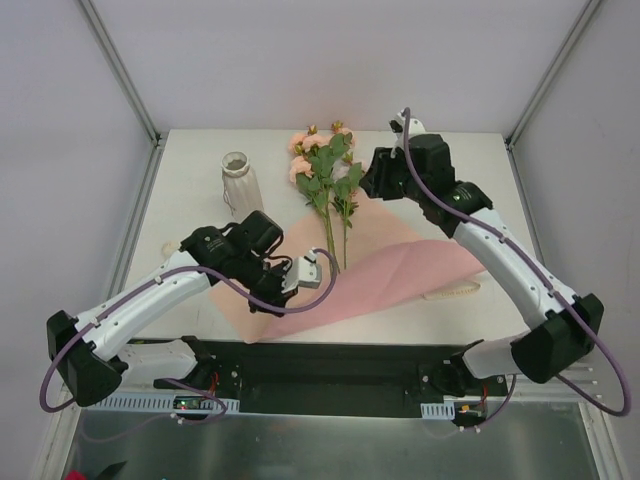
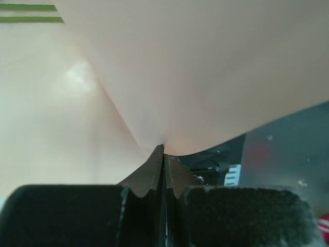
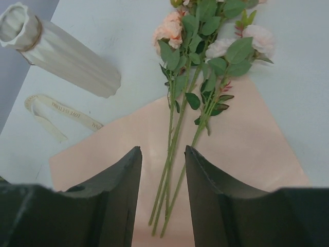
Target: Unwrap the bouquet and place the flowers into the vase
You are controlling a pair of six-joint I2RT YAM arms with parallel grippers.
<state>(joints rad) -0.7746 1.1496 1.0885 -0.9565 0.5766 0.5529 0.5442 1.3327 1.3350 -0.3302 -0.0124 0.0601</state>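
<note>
1. Pink paper (image 1: 400,270) lies only partly opened on the counter (image 1: 480,170), its near part still folded up, spreading from the middle toward 4 and 7 o'clock in the top view. It no longer forms a cone, so the unwrapping looks nearly done.
2. The cream ribbon (image 3: 56,110) is off the wrap. It lies loose on the counter near the foot of the vase, at about 9 o'clock in the right wrist view.
3. The flowers (image 1: 325,170) lie loose in one bunch. Their blooms point toward 12 o'clock on bare counter, and their stems run back toward 6 o'clock across the paper.
4. The vase (image 1: 238,185) stands at about 11 o'clock, near the flowers but apart from them. Nothing shows in its mouth and no stem is in it, so the placing half of the task is all left to do.
5. The left tool (image 2: 163,152) is closed. Its tips appear to pinch the near edge of the paper at about 7 o'clock, raising a fold of it.
6. The right tool (image 3: 162,152) hovers above the stems with its jaws apart and nothing between them. The stems show on the paper below the gap.
7. What remains, as I judge it, is to gather the stems, lift them and stand them in the narrow neck. The stems are far longer than the vase is tall, so the vase may tip.
</note>
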